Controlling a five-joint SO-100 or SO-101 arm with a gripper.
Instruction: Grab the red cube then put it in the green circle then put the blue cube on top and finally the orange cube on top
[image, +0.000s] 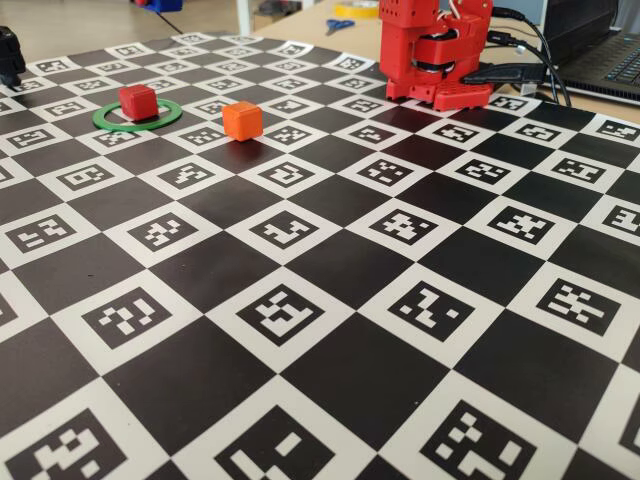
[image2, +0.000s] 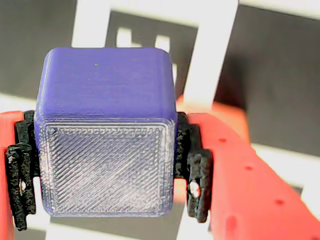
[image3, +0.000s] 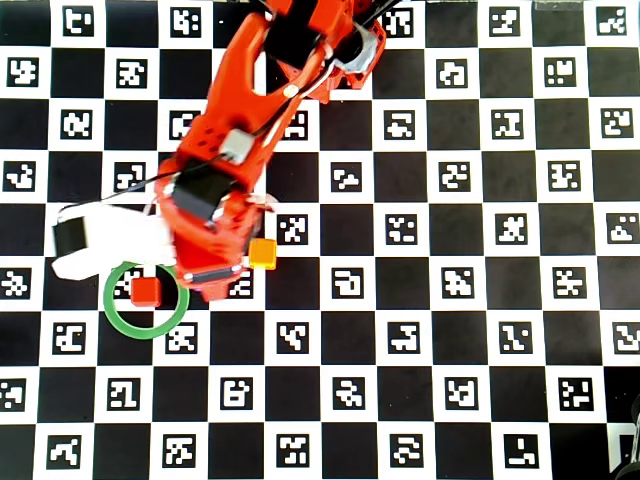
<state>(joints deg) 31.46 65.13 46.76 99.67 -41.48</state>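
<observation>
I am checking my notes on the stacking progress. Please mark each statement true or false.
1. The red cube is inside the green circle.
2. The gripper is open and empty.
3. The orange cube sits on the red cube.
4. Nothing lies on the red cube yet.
1. True: the red cube stands inside the green circle.
2. False: in the wrist view the gripper is shut on the blue cube.
3. False: the orange cube stands on the board, outside the circle.
4. True: its top is bare in the fixed and overhead views.
</observation>
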